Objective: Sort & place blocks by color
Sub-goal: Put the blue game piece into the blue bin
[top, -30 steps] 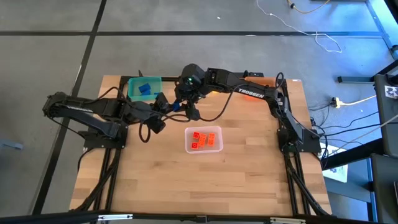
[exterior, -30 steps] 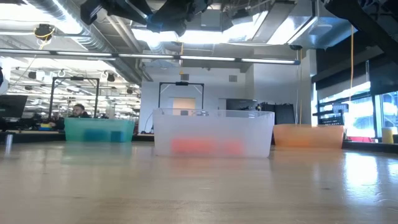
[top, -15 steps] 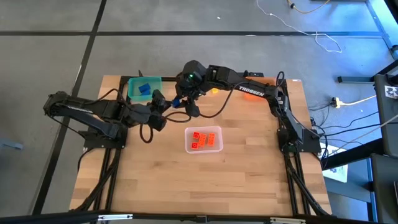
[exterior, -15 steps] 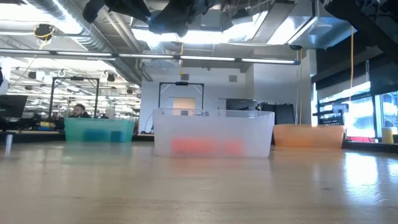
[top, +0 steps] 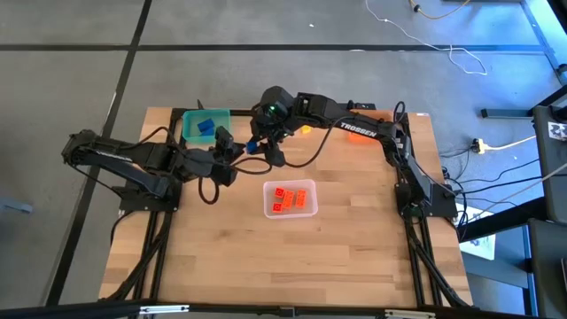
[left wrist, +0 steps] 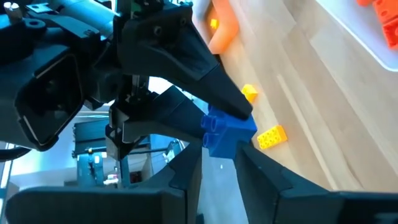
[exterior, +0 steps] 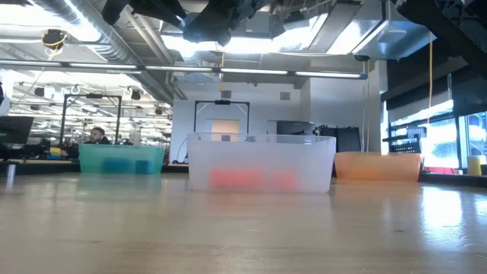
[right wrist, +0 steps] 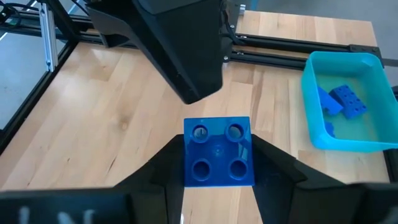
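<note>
Up over the far middle of the desk (top: 292,257), both arms met in the air, just right of the teal bin (top: 205,127). The right claw (right wrist: 217,163) was closed on a blue block (right wrist: 219,151), studs up. The left claw (left wrist: 219,163) sat right against that block; we could not tell whether it had closed on it.

Compared with a second earlier, the left claw had moved a little farther back, closer to the right one, while the right claw had barely shifted. We read this as a hand-over: the left arm looked better placed to reach the teal bin, where other blue blocks (right wrist: 341,102) already lay.

From above, the block was only a blue speck between dark arms. The right wrist view showed its four studs and the teal bin beyond it. The left wrist view showed the right arm's claw pinching the block, plus two yellow blocks (left wrist: 271,137) loose on the desk and the orange bin (left wrist: 221,28) past them. The low view showed neither claw clearly, only the clear bin (exterior: 261,163) with red-orange blocks (top: 292,197) near the middle, between the teal and orange bins.
</note>
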Robot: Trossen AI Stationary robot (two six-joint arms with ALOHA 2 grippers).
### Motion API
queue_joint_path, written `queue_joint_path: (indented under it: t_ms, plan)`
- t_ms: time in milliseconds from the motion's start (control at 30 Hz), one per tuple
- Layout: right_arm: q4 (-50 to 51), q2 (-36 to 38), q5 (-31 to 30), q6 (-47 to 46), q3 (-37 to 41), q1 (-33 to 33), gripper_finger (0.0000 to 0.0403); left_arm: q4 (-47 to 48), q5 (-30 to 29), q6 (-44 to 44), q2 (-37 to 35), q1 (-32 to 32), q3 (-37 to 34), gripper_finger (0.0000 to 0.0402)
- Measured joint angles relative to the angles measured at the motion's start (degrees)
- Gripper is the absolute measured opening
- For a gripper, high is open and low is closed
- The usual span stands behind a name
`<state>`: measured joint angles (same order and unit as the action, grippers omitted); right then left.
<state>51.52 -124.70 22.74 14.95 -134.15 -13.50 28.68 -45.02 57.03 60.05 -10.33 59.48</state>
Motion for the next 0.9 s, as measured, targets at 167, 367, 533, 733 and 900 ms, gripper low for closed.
queue_joint_path:
  t_ms: [167, 367, 533, 733, 900]
  plan:
    - [0.0, 0.0, 0.0, -0.1, 0.0, 0.0, 0.0139, -0.2, 1.6, -3.4, 0.0, 0.0, 0.0, 0.0096]
    - [0.0, 0.0, 0.0, -0.1, 0.0, 0.0, 0.0139, -0.2, 1.9, -4.4, 0.0, 0.0, 0.0, 0.0096]
    - [0.2, 0.0, 0.0, 0.4, 0.0, 0.0, 0.0139, -0.1, 0.6, -4.4, 0.0, 0.1, 0.0, 0.0096]
    - [0.7, 0.0, -0.1, 2.2, 0.0, -0.1, 0.0139, -0.1, 4.6, -4.4, 0.0, 0.0, 0.0, 0.0096]
    - [0.7, 0.1, 3.5, 4.9, 0.0, -0.2, 0.0139, -0.1, 5.9, -4.4, 0.0, 0.0, 0.0, 0.0096]
